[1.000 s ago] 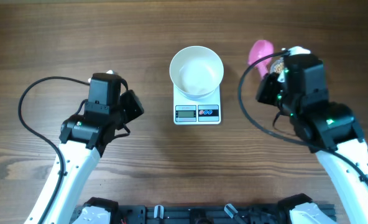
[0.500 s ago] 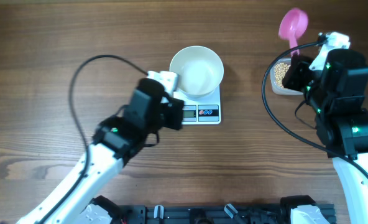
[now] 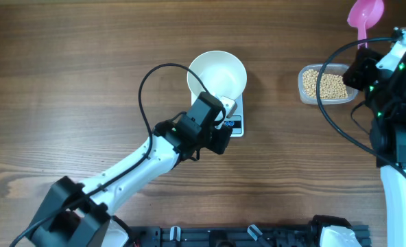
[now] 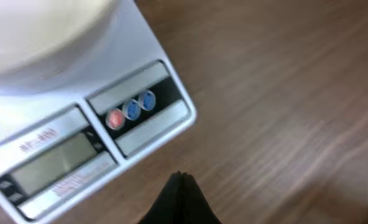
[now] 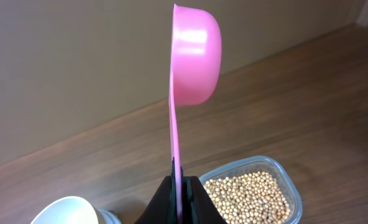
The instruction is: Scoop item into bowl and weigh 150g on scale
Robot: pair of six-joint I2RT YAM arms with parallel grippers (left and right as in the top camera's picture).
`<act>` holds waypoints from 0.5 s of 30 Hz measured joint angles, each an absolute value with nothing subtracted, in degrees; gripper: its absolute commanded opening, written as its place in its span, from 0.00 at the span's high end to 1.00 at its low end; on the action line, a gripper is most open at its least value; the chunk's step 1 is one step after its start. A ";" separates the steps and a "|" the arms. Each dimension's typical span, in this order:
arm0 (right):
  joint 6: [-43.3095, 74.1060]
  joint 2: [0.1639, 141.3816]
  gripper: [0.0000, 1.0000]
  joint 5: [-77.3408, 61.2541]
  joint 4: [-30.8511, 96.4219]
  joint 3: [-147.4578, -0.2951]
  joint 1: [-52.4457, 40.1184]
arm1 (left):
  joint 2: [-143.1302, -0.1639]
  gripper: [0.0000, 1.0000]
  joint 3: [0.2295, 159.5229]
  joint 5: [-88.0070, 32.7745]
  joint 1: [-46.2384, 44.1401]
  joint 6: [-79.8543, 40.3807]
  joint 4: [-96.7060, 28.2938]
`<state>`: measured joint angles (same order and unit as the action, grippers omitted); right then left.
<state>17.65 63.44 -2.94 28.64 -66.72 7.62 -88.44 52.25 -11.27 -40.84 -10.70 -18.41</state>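
While round tan beans (image 3: 332, 84) fill the clear plastic tub (image 3: 304, 75) at upper right, we see the deep white bowl (image 3: 217, 74) atop the flat square scale (image 3: 239, 108) at centre; left fingers (image 4: 168, 205) pressed together, right fingers (image 5: 199, 205) clamp the pink scoop (image 5: 193, 56).

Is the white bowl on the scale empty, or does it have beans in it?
Empty. The bowl shows only bare white inside from overhead; the beans lie in the clear tub.

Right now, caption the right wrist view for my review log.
Shut right gripper clamps pink scoop by its handle; clear tub of beans beyond.
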 measured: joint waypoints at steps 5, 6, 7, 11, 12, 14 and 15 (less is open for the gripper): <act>17.65 63.44 0.96 -4.38 28.62 -66.72 7.62 | -90.04 0.96 52.25 -6.48 -40.84 -9.26 -17.72; 17.65 63.44 0.96 -4.51 28.62 -66.72 7.62 | -90.59 0.96 52.25 -5.82 -40.84 -9.15 -17.72; 17.65 63.44 0.96 -4.54 28.62 -66.72 7.62 | -91.33 0.96 52.25 -5.08 -40.84 -9.04 -17.72; 17.63 63.44 0.96 -4.71 28.64 -66.72 7.62 | -92.51 0.96 52.25 1.93 -42.41 -8.82 -17.63; 17.63 63.44 0.96 -4.73 28.62 -66.72 7.62 | -92.51 0.96 52.25 3.86 -43.31 -8.80 -17.52; 17.65 63.44 0.96 -4.73 28.64 -66.72 7.62 | -92.51 0.96 52.25 6.57 -45.01 -8.80 -17.50; 17.65 63.44 0.96 -4.73 28.64 -66.72 7.62 | -92.51 0.96 52.25 7.49 -45.80 -8.78 -17.43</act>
<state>17.65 63.44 -4.73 28.64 -66.72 7.62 -92.51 52.25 7.49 -45.80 -8.78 -17.43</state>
